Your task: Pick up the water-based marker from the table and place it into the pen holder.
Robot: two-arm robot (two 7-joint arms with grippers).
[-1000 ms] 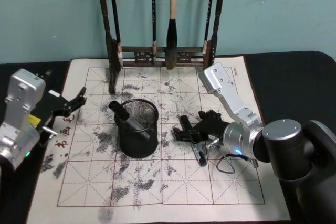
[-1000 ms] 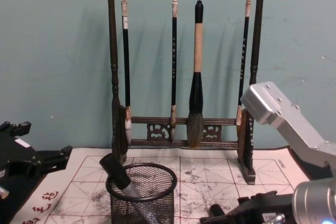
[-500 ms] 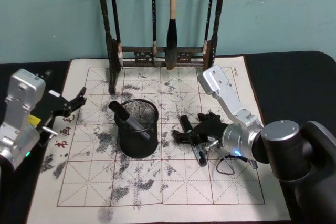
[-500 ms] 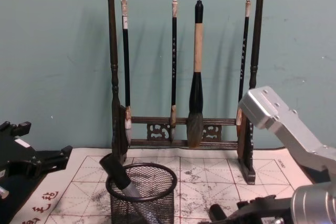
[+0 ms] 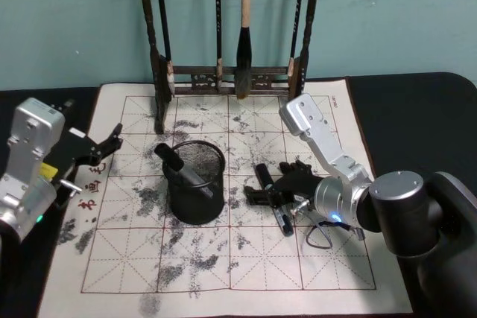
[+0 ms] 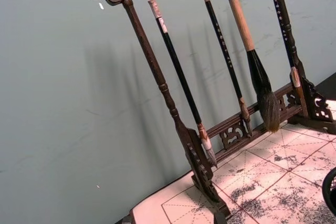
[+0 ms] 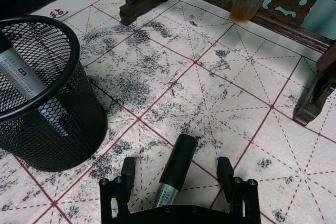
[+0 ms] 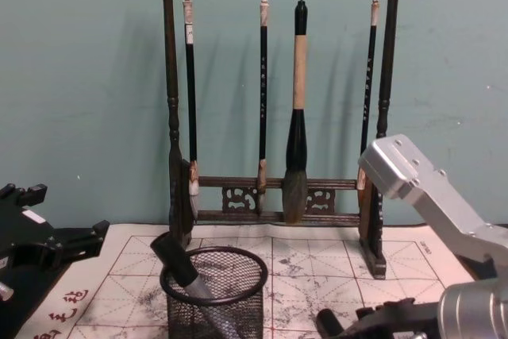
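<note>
A black water-based marker (image 5: 273, 200) lies on the white mat (image 5: 223, 258), to the right of the pen holder (image 5: 195, 182). My right gripper (image 5: 270, 193) is low over it and open. In the right wrist view the marker (image 7: 177, 167) sits between the two fingers (image 7: 128, 170), which are spread wide and do not touch it. The pen holder (image 7: 37, 103) is a black mesh cup standing upright, with another marker (image 5: 176, 163) leaning inside it. From the chest, the pen holder (image 8: 214, 301) is at bottom centre. My left gripper (image 5: 95, 150) is parked open at the mat's left edge.
A tall dark wooden brush rack (image 5: 227, 72) with several hanging brushes (image 8: 297, 117) stands along the back of the mat, its right foot (image 7: 315, 98) close behind the right gripper. The dark table (image 5: 417, 109) lies bare to the right. A thin cable loop (image 5: 322, 234) hangs by the right wrist.
My right arm has edged slightly left and lower, so the gripper sits closer around the marker. The marker, the pen holder and the left arm have not moved.
</note>
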